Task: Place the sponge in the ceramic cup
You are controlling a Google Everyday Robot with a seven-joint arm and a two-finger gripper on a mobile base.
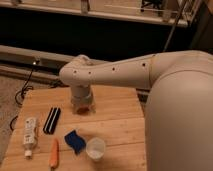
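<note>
The dark-blue sponge (75, 141) lies flat on the wooden table (120, 125) near its front edge. The white ceramic cup (95, 148) stands upright just to the right of it, close by. My gripper (82, 105) hangs from the white arm farther back, pointing down over a reddish-brown bowl (83, 108) that it mostly hides. It is well behind the sponge and the cup, and it touches neither.
A black ribbed bar (51, 120) lies left of the sponge. A white bottle (30, 135) lies on its side at the table's left edge, and an orange carrot-like item (54, 153) lies at the front. My bulky arm (175, 100) covers the table's right side.
</note>
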